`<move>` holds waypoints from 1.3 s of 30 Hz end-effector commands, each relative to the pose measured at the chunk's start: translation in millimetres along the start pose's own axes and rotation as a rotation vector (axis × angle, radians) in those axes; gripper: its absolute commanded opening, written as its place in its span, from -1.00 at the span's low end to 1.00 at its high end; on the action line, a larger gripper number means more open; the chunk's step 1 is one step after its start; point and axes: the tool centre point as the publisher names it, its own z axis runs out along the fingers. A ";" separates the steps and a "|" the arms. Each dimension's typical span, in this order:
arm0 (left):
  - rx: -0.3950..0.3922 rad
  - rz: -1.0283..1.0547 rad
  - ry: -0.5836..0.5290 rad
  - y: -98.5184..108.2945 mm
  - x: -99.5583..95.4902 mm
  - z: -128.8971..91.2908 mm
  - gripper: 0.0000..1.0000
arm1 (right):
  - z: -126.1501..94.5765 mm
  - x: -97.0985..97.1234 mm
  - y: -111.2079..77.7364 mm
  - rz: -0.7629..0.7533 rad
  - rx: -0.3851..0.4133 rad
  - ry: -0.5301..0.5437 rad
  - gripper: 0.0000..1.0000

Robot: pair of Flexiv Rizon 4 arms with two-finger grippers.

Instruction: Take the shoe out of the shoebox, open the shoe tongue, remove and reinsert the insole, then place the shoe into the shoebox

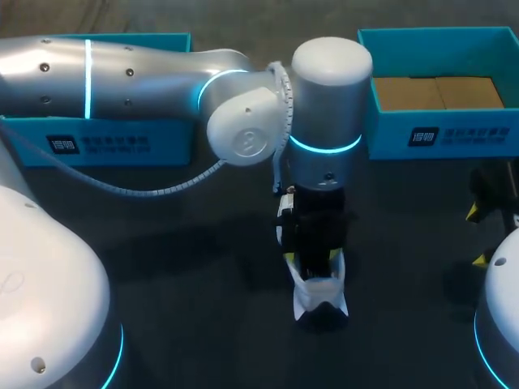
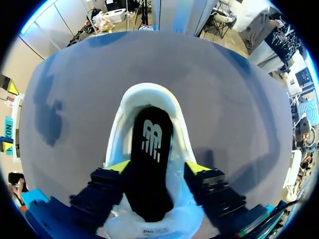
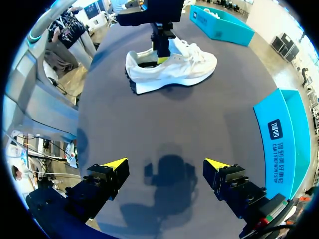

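While in one shoe (image 3: 184, 67), one black insole (image 2: 151, 149).

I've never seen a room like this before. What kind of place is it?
Probably a robot lab or test bench. The silver left arm is down at a white shoe on a dark table, the right gripper hangs open nearby, and teal shoeboxes stand along the far edge.
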 end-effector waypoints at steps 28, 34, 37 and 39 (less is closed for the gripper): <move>0.033 -0.022 -0.067 27.4 5.3 -22.0 1.00 | 0.3 1.5 -0.4 -0.001 0.000 -0.003 1.00; 0.028 -0.012 -0.078 31.5 7.0 -35.1 1.00 | 0.3 1.5 -0.4 -0.001 0.000 -0.003 1.00; 0.015 -0.018 -0.078 38.0 8.6 -41.4 1.00 | 0.3 1.5 -0.4 -0.001 0.000 -0.003 1.00; 0.011 -0.021 -0.079 41.6 10.7 -46.7 1.00 | 0.3 1.5 -0.4 -0.001 0.000 -0.003 1.00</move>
